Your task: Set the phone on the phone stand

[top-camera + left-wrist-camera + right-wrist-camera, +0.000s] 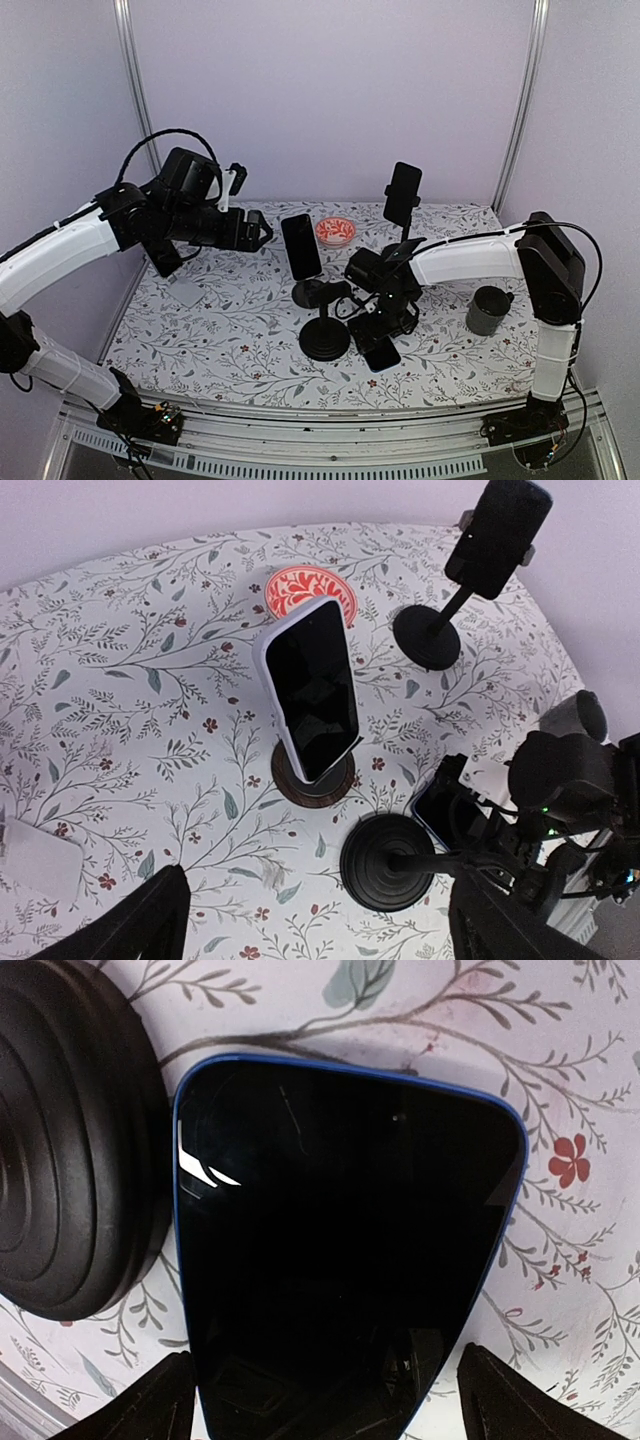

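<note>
A dark phone with a blue edge (340, 1250) lies flat on the floral table, right beside the round base of a black phone stand (70, 1160). My right gripper (325, 1410) is open and low over the phone's near end, one finger on each side of it, not closed on it. In the top view the phone (381, 354) lies just right of the stand's base (325, 339), under my right gripper (385, 322). My left gripper (256, 232) is open and empty, raised over the table's left half. In its view the stand (390, 862) and phone (445, 815) show below.
A phone in a white case (301, 246) leans on a round wooden stand (313, 777). Another phone is clamped on a tall stand (403, 193) at the back. A red dish (335, 232), a grey mug (487, 310) and a pale pad (187, 292) also stand on the table.
</note>
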